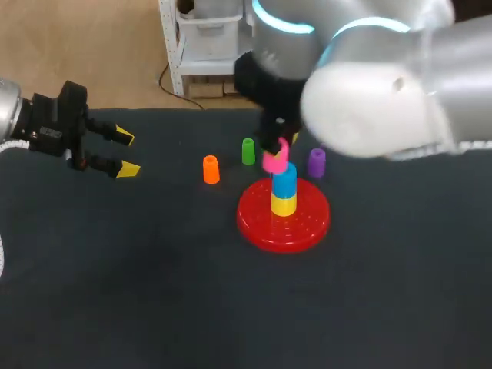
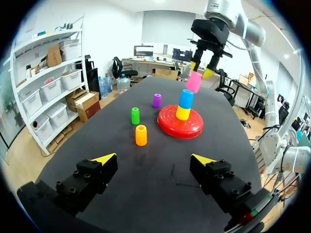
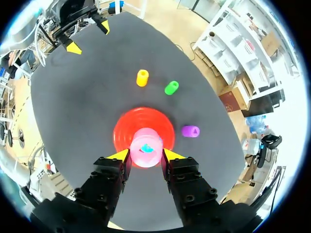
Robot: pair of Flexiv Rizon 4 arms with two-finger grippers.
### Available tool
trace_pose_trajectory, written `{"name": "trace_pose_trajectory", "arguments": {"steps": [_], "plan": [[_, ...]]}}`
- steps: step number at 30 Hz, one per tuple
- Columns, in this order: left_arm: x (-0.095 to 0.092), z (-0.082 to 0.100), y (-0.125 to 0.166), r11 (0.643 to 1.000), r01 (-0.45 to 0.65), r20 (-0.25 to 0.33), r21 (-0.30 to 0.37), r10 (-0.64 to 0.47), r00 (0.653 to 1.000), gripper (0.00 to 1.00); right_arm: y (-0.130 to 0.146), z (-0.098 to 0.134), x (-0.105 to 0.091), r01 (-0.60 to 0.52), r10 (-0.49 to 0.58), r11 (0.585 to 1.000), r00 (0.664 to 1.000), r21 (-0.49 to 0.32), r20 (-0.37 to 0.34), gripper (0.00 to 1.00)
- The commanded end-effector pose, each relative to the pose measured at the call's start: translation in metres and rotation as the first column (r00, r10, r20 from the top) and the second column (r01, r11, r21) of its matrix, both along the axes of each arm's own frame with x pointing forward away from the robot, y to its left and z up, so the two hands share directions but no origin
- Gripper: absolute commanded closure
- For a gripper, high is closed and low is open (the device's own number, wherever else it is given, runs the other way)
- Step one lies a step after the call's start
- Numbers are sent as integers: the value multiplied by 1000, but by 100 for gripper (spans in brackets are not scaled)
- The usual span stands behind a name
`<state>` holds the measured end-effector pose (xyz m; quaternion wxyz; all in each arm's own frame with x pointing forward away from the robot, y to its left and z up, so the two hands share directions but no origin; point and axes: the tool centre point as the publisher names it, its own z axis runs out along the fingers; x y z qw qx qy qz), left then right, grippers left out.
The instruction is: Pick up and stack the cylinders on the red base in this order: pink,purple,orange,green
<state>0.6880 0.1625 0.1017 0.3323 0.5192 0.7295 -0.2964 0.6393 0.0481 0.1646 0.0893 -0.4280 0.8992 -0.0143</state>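
The red base [image 1: 265, 227] [image 2: 170, 128] [image 3: 124, 131] carries a yellow cylinder [image 1: 283, 204] with a blue cylinder [image 1: 285, 181] [image 2: 186, 98] on top. My right gripper [image 1: 278, 150] [image 2: 201, 69] [image 3: 146, 154] is shut on the pink cylinder [image 1: 275, 161] [image 2: 194, 81] [image 3: 145, 148], holding it tilted just above the blue one. On the table stand the orange cylinder [image 1: 211, 170] [image 2: 141, 135] [image 3: 142, 77], the green cylinder [image 1: 247, 151] [image 2: 135, 116] [image 3: 171, 88] and the purple cylinder [image 1: 316, 162] [image 2: 156, 100] [image 3: 190, 131]. My left gripper [image 1: 127, 154] [image 2: 153, 160] hovers open at the far left, holding nothing.
The dark table [image 1: 154, 292] stretches wide in front of the base. My right arm [image 1: 384, 84] hangs over the back right of the table.
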Motion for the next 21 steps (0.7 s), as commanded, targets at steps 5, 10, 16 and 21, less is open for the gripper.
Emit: {"name": "trace_pose_trajectory", "arguments": {"steps": [5, 10, 16, 21], "plan": [[-1, -1, 0, 1000, -2, 5, -3, 2, 1000, 0, -14, 8, 8, -27, 28, 999, 999, 36, -27, 100], [-1, -1, 0, 1000, -2, 5, -3, 2, 1000, 0, -14, -7, 14, -13, 15, 1000, 997, 27, -74, 100], [-1, -1, 0, 1000, -2, 5, -3, 2, 1000, 0, -8, -14, 30, -14, 16, 1000, 996, 28, -86, 100], [-1, -1, 0, 1000, -2, 5, -3, 2, 1000, 0, -2, -18, 30, -30, 33, 999, 993, 28, -117, 100]]}}
